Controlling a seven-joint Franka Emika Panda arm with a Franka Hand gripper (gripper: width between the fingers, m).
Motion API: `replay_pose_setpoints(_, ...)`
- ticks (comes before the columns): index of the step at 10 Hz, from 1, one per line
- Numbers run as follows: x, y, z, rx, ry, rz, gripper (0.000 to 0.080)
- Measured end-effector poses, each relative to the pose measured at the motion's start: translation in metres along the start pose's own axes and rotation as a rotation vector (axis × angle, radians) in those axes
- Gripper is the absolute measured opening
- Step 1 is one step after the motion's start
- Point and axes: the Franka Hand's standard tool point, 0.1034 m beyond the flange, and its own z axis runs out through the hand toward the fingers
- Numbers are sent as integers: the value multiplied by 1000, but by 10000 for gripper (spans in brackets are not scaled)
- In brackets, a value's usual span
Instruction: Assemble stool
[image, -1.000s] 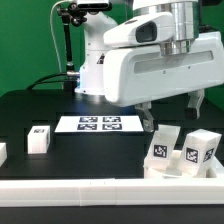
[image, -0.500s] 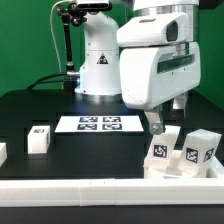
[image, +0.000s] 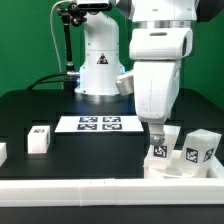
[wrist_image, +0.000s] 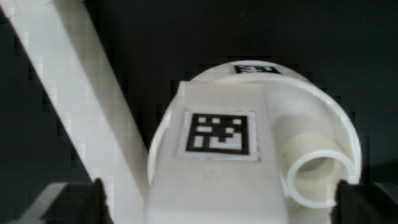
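Observation:
My gripper (image: 159, 134) hangs over the tagged white stool part (image: 162, 150) at the exterior view's right, its fingers reaching down around the part's top. In the wrist view this part (wrist_image: 231, 110) is straight-sided, with a black-and-white tag, and stands in a rounded piece with a round socket (wrist_image: 331, 172). My gripper (wrist_image: 228, 206) is open there, one dark fingertip on each side of the part, and I cannot tell whether they touch it. A leg block (image: 201, 150) stands just right of it. Another leg block (image: 38, 138) stands at the left.
The marker board (image: 98, 124) lies flat mid-table in front of the robot base (image: 100, 65). A white rail (image: 110, 190) runs along the table's front edge. One more white piece (image: 2, 152) shows at the far left edge.
The hand has turned about its own axis, from broadside to narrow, and has come down and toward the exterior view's left over the tagged part. The jaws stayed open.

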Motion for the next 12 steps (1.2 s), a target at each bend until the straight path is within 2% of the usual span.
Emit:
replay_pose_setpoints(2, -1, 0, 0, 0, 0, 1, 376)
replay_pose_setpoints(3, -1, 1, 0, -1, 0, 2, 338)
replay_pose_setpoints(6, -1, 1, 0, -1, 1, 106, 338)
replay_pose_setpoints(10, -6, 3, 0, 8, 11, 488, 338)
replay_pose_setpoints(12, -5, 3, 0, -3, 23, 664, 338)
